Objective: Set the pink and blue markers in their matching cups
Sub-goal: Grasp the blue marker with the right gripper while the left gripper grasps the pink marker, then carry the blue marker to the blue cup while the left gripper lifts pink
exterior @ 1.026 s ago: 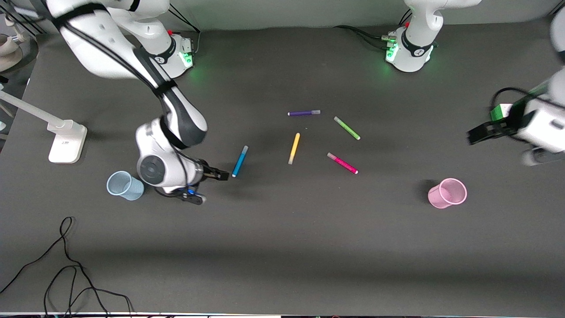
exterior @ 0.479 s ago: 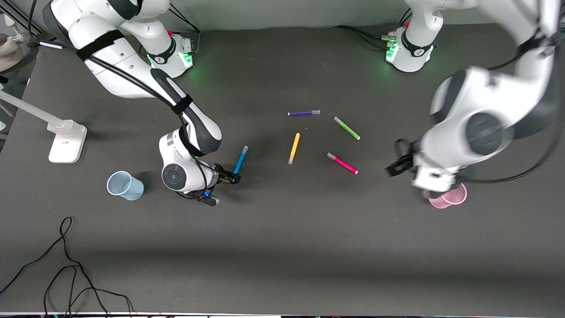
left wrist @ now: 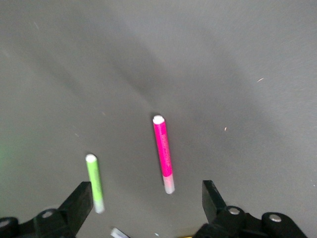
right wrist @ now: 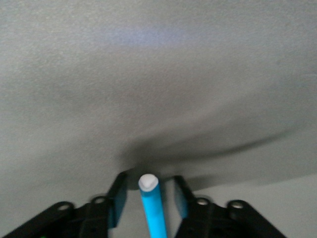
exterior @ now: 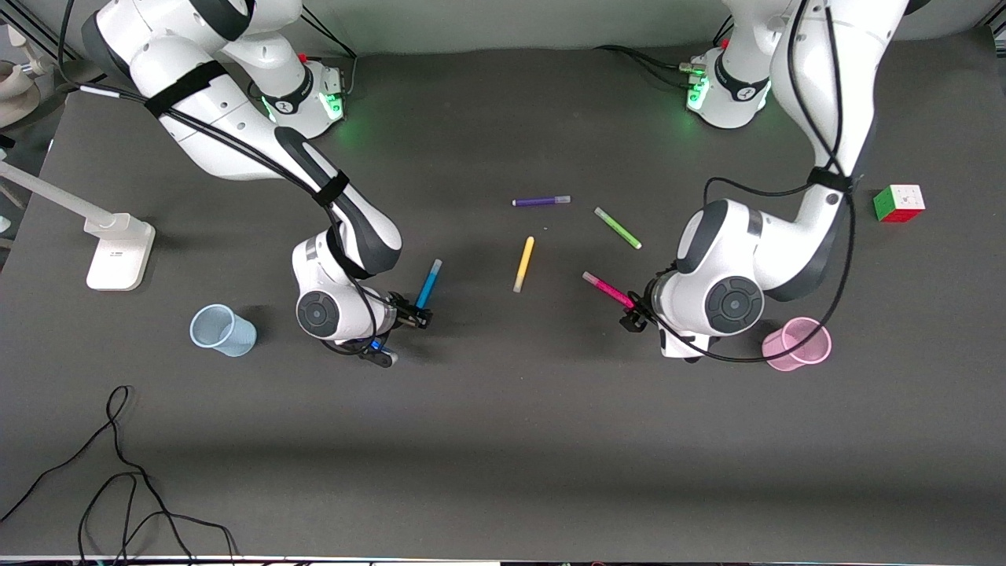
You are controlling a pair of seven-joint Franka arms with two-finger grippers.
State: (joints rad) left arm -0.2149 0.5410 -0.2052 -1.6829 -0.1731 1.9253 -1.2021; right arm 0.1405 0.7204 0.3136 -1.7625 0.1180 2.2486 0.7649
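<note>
Both light, stiff, roll-prone pens want mid-barrel grips: right claw (exterior: 416,317) narrowly straddles the blue marker (exterior: 427,287), left claw (exterior: 631,321) gapes empty over the pink marker (exterior: 607,289) at its ten o'clock.

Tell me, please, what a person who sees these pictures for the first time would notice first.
Probably the two white arms, both bent low over the dark table, each at a marker. The right gripper has its fingers on either side of the blue marker, near the pale blue cup. The left gripper is open over the end of the pink marker, with the pink cup close by.
</note>
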